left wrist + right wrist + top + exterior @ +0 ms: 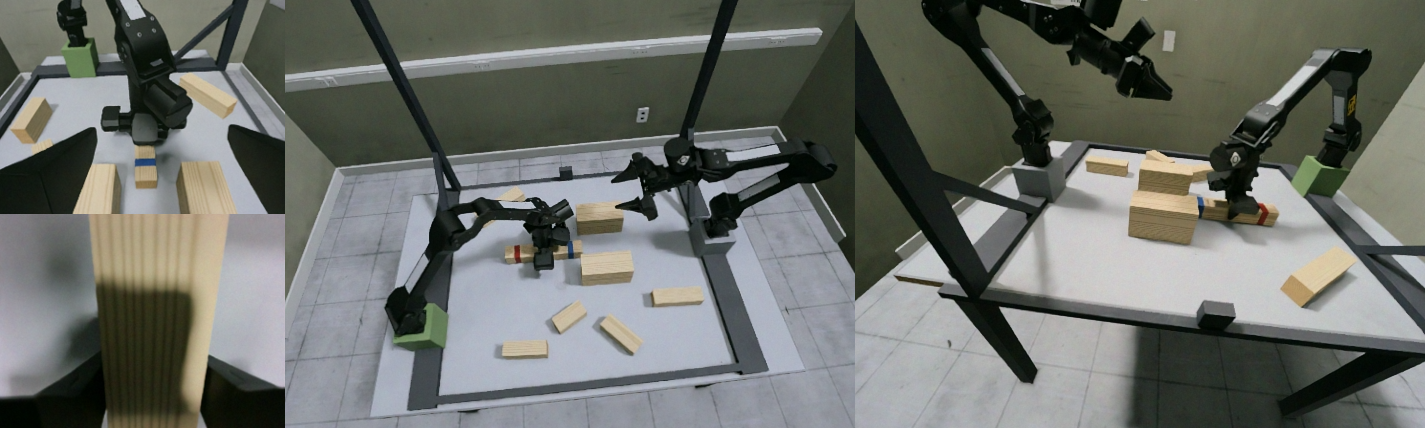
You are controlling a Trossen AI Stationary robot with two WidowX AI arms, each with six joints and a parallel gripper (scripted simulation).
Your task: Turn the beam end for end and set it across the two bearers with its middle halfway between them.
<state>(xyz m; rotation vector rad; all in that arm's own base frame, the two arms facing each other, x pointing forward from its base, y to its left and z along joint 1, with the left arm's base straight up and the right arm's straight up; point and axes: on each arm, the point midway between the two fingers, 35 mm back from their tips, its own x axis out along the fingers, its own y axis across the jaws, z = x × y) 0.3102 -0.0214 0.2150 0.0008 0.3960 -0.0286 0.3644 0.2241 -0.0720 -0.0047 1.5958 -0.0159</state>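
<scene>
The two bearers are pale wood blocks: one (600, 226) (1161, 220) (207, 191) and the other (607, 272) (1165, 180) (101, 191), parallel with a gap between. The beam (527, 253) (1212, 210) (145, 178) (158, 257) is low, at or just above the table, beside them on the green-base side. Its blue-banded end points toward the gap, its red-banded end away. My right gripper (544, 250) (1241, 207) (147, 352) is shut on its middle. My left gripper (617, 192) (1170, 95) is open, high above the bearers. Beam-to-bearer contact is unclear.
Loose wood blocks lie around: one (512, 194) (1317, 275) (208, 96) at the far left in the top view, and several nearer its front, such as one (525, 349) and another (677, 296) (1107, 166). A small dark block (566, 173) (1216, 315) sits on the frame edge.
</scene>
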